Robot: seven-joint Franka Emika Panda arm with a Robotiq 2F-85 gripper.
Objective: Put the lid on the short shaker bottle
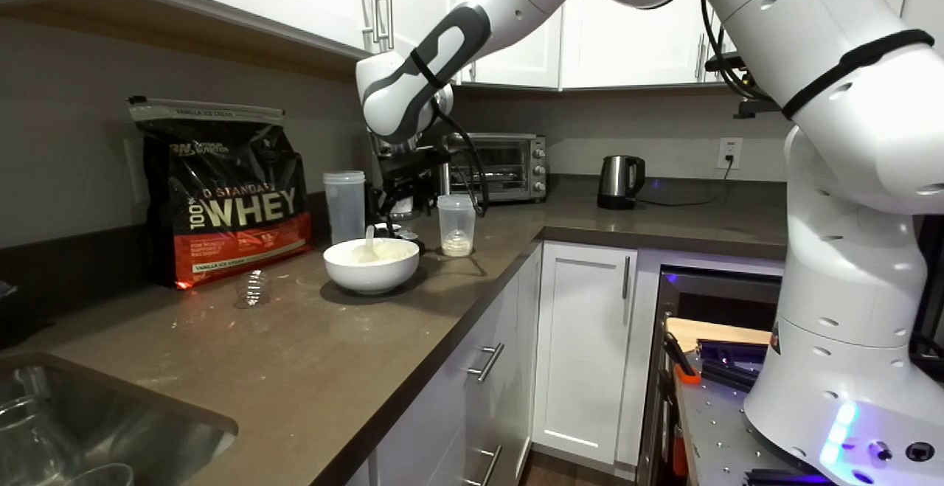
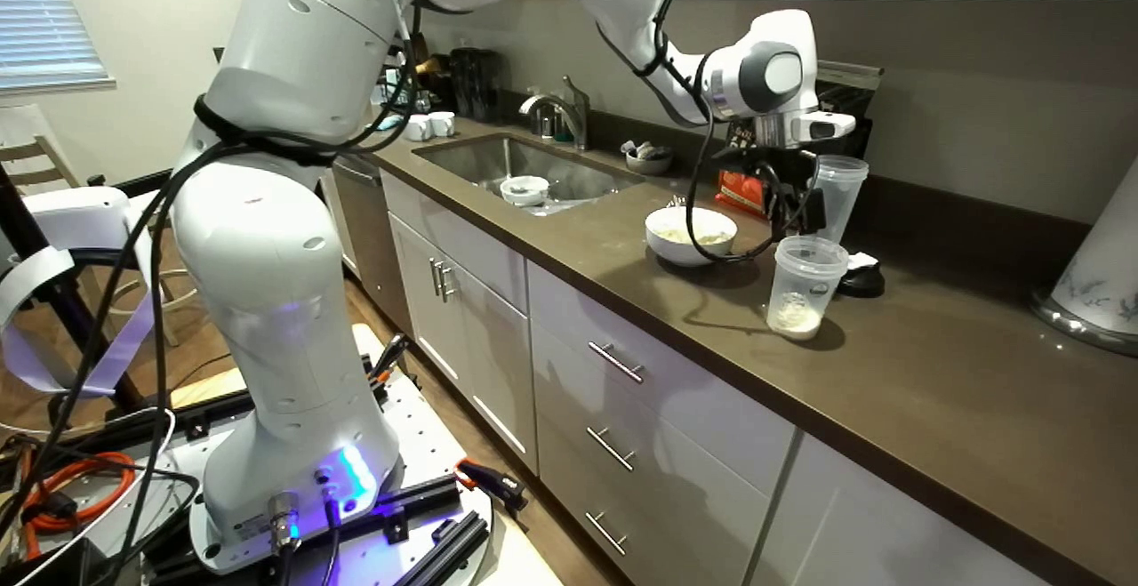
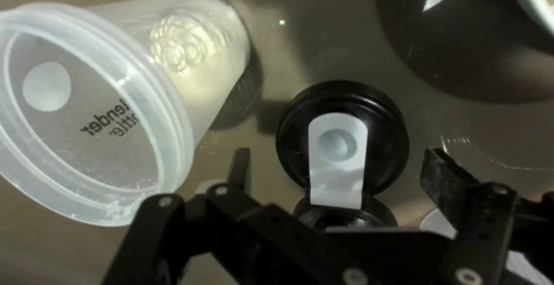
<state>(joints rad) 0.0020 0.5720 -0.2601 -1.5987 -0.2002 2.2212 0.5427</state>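
One brown desk (image 1: 317,338) carries the work items. The tool (image 3: 337,164) is spread wide and holds nothing. The white bowl (image 1: 369,273) stands back from the front edge. The short shaker bottle (image 2: 805,288) is upright and uncapped, nearer that edge, toward the inside corner. The black lid (image 3: 344,142) lies toward the back edge, flap (image 3: 337,170) uppermost, framed between the fingers (image 3: 446,185) in the wrist view; their height above it I cannot tell. Judging this the pick-up, I recommend descending straight, gripping the lid's sides squarely, and keeping the finger nearer the bottle from nudging it.
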